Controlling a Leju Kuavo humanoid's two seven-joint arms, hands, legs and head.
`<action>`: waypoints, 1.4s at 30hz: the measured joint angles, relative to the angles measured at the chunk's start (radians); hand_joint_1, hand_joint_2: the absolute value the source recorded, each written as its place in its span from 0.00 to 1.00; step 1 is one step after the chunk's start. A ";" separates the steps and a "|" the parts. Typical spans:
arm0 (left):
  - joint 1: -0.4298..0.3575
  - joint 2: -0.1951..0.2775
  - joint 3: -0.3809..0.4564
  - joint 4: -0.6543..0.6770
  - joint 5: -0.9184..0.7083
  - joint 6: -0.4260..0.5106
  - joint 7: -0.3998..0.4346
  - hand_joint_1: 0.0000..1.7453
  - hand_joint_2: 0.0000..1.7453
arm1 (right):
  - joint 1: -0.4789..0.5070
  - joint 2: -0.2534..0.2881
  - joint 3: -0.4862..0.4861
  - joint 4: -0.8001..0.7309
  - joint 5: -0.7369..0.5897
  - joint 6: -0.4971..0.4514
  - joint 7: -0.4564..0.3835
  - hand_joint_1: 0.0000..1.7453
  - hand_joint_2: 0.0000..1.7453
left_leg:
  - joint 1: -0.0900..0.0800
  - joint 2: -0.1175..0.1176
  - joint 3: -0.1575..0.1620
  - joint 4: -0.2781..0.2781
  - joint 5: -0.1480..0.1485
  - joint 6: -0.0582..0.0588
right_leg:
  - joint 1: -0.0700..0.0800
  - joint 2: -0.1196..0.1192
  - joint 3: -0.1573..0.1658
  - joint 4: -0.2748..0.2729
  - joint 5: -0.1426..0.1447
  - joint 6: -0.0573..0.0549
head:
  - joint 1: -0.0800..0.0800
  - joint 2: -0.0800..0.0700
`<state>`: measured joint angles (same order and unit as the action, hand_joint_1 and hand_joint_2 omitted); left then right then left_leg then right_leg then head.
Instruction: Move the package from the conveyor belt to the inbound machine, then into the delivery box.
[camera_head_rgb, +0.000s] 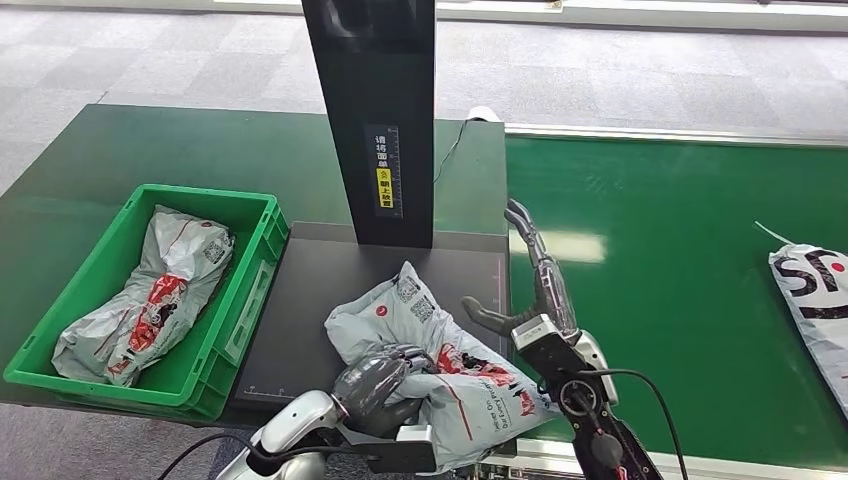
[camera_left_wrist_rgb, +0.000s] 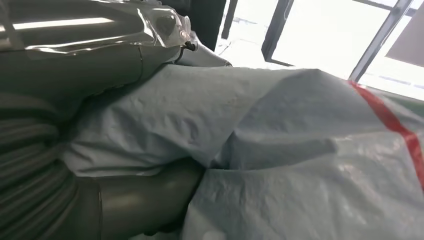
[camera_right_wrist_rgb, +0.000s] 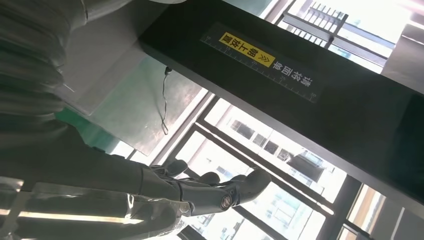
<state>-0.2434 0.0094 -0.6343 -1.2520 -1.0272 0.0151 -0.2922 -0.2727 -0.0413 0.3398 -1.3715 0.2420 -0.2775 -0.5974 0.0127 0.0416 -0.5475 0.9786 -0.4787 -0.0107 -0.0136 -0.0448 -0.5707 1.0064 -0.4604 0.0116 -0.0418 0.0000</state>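
I see a dark green tabletop (camera_head_rgb: 120, 150), and on its left part stands a green crate (camera_head_rgb: 245, 270) with one grey package (camera_head_rgb: 150, 295) inside. Just beside the crate lies the black flat plate of the inbound machine (camera_head_rgb: 300, 310), with its dark column (camera_head_rgb: 375, 110) upright at the back and a grey package (camera_head_rgb: 430, 350) held in my left hand over the plate. To the right runs the green conveyor belt (camera_head_rgb: 660, 260), and one white package (camera_head_rgb: 815, 300) lies on it at the far right edge.

Head view: even, bright overhead light; a pale glare patch on the conveyor belt (camera_head_rgb: 680, 250) mid-frame. Both wrist views face blown-out windows (upper right of each frame), so near surfaces fall dark. Left wrist view soft, close surfaces unfocused.
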 joint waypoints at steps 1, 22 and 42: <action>0.002 0.001 0.003 -0.006 0.008 0.014 -0.009 1.00 1.00 | 0.002 -0.001 -0.001 -0.002 0.000 0.000 0.000 0.00 1.00 | 0.000 0.000 -0.001 0.000 0.000 0.000 | 0.000 0.000 -0.001 0.000 0.000 0.000 | 0.000 0.000; 0.051 0.010 0.107 -0.151 0.001 0.533 -0.107 1.00 1.00 | 0.039 -0.014 -0.008 -0.035 -0.008 0.003 -0.015 0.00 1.00 | 0.000 0.000 -0.005 0.000 0.000 0.000 | 0.000 0.000 -0.005 0.000 0.000 0.000 | 0.000 0.000; 0.118 -0.172 0.589 -0.491 -0.023 0.646 -0.357 1.00 1.00 | 0.066 -0.022 -0.013 -0.042 -0.017 -0.028 -0.045 0.00 1.00 | 0.000 0.000 -0.006 0.000 0.000 0.000 | 0.000 0.000 -0.006 0.000 0.000 0.000 | 0.000 0.000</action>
<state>-0.1257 -0.1627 -0.0449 -1.7426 -1.0507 0.6615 -0.6492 -0.2067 -0.0630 0.3264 -1.4134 0.2247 -0.3056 -0.6429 0.0127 0.0420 -0.5533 0.9786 -0.4788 -0.0109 -0.0132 -0.0445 -0.5771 1.0065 -0.4605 0.0116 -0.0418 0.0000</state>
